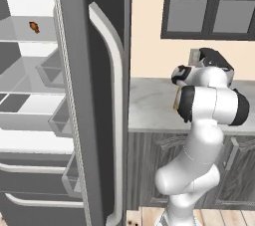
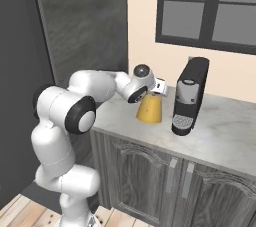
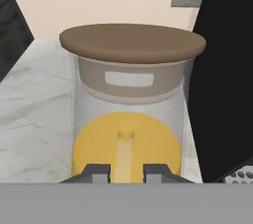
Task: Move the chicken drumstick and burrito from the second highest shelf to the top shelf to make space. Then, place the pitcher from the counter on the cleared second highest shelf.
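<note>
The pitcher (image 2: 149,108) is a clear jug of yellow juice standing on the marble counter (image 2: 225,136) beside the coffee machine. In the hand view I see its brown lid and the yellow juice inside, and a handle strip runs toward me. My gripper (image 3: 127,172) is at the pitcher's near side, open, with one fingertip on each side of the strip and not touching it. From the right base view the gripper (image 2: 159,87) sits at the pitcher's upper part. The chicken drumstick (image 1: 34,26) lies on an upper shelf of the open fridge. The burrito is hidden.
A black coffee machine (image 2: 189,96) stands close on the pitcher's right. At the top of the pitcher in the hand view is a pale neck with a brown lid (image 3: 131,43). The open fridge door (image 1: 99,95) stands between the shelves and the counter.
</note>
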